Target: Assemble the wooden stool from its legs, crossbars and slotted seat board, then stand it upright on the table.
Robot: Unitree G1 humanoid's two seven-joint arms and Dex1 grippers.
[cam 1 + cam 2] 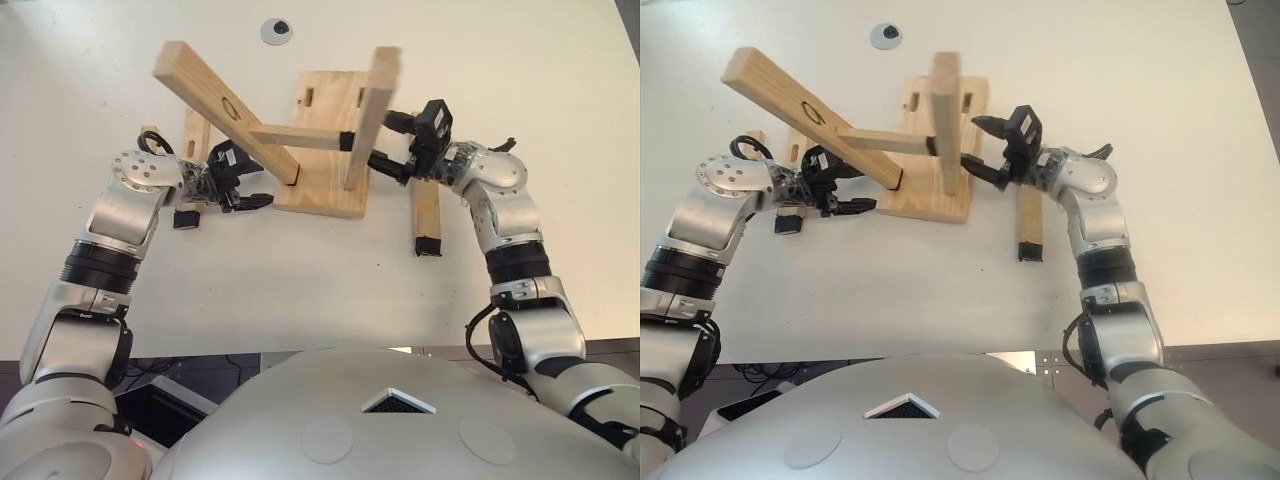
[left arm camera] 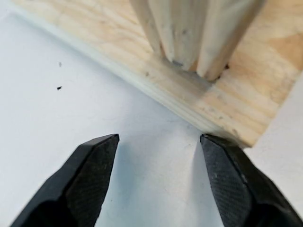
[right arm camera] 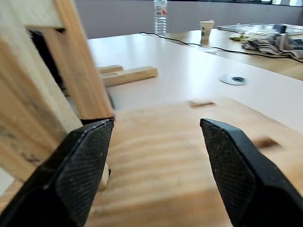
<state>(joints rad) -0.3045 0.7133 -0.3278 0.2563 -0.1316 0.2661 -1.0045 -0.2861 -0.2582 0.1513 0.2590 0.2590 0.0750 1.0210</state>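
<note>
The slotted seat board (image 1: 322, 190) lies flat on the white table. Two legs stand in it: the left leg (image 1: 215, 100) leans steeply to the left, and the right leg (image 1: 372, 115) is nearly upright. A crossbar (image 1: 298, 137) joins them. My left gripper (image 1: 255, 187) is open just off the board's left edge, by the leaning leg's base (image 2: 189, 33). My right gripper (image 1: 390, 143) is open beside the right leg (image 3: 71, 71), over the board (image 3: 180, 156), and holds nothing. A loose leg (image 1: 427, 220) with a black end cap lies to the right of the board.
More loose wooden pieces (image 1: 196, 130) lie left of the board, one with a black-capped end (image 1: 185, 216). A grey disc (image 1: 277, 31) sits at the back of the table. A bottle (image 3: 160, 14) and clutter are on another table far behind.
</note>
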